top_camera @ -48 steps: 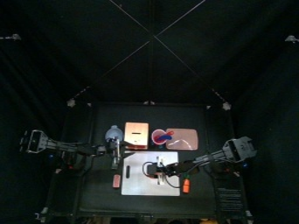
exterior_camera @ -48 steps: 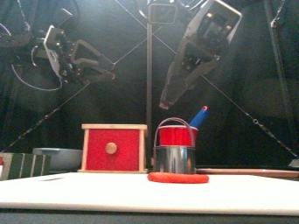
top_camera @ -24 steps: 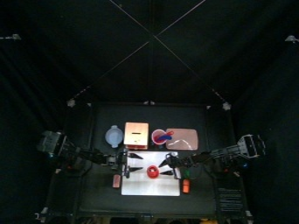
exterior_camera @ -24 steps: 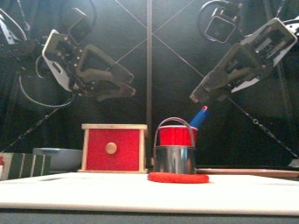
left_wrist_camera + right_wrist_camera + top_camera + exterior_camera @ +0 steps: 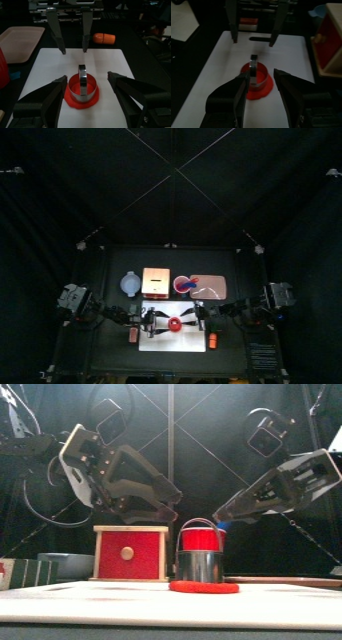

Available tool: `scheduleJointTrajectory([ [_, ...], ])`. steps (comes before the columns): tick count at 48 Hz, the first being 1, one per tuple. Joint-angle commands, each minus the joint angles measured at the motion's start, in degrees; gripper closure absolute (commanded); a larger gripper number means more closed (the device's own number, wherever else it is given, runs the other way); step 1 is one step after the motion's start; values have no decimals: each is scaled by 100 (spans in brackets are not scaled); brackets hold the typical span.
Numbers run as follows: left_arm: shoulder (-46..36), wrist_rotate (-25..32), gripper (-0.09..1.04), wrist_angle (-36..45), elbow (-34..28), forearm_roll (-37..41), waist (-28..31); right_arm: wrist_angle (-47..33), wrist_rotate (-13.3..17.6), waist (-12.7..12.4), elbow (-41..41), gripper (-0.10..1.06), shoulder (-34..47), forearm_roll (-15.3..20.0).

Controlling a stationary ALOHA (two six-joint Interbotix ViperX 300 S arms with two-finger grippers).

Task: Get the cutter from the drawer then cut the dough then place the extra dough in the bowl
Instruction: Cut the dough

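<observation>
Your cutter [image 5: 199, 556] stands on the dough [image 5: 203, 587]; left gripper [image 5: 87, 78] and right gripper [image 5: 260, 74] flank it, jaws released; the extra isn't yet in the bowl [image 5: 128, 283]

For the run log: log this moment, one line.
cutter on dough on board | left gripper open, hovering | right gripper open, hovering

front view: cutter [image 5: 199, 566] blocks lower half of the red cup [image 5: 201, 540]; bowl [image 5: 64, 564] partly behind the wooden box [image 5: 130, 552]. pink tray [image 5: 17, 42] cut by left wrist view's edge. orange toy [image 5: 105, 38] too blurred to identify.
</observation>
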Motion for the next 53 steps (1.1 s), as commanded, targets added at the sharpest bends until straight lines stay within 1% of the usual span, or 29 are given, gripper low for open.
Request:
scheduleJointTrajectory([
  [1, 149, 44, -3, -62, -272, -167, 9, -387, -308, 123, 18, 17, 44, 527],
  [3, 264, 114, -3, -53, -343, -202, 9, -396, -360, 176, -18, 17, 114, 624],
  [8, 483, 316, -3, -62, -483, -229, 18, -545, -378, 229, -88, 17, 325, 615],
  [10, 536, 378, -3, -62, -527, -237, 9, -694, -378, 308, -132, 17, 448, 615],
  [15, 589, 431, -3, -62, -580, -325, 9, -1002, -369, 457, -193, 17, 712, 642],
  [21, 562, 448, -2, -53, -519, -448, 26, -1222, -352, 580, -264, 17, 949, 659],
  [25, 536, 448, -2, -53, -475, -475, 35, -1248, -360, 606, -325, 17, 1037, 712],
  [39, 580, 448, 0, -44, -475, -466, 26, -1248, -369, 571, -492, 17, 1301, 712],
  [45, 554, 448, 6, -44, -501, -378, 35, -1239, -387, 580, -519, 17, 1318, 721],
  [48, 536, 439, 11, -35, -510, -281, 35, -1239, -413, 580, -501, 17, 1318, 677],
  [53, 527, 439, 19, 9, -527, -123, 35, -1239, -387, 580, -527, 17, 1310, 729],
])
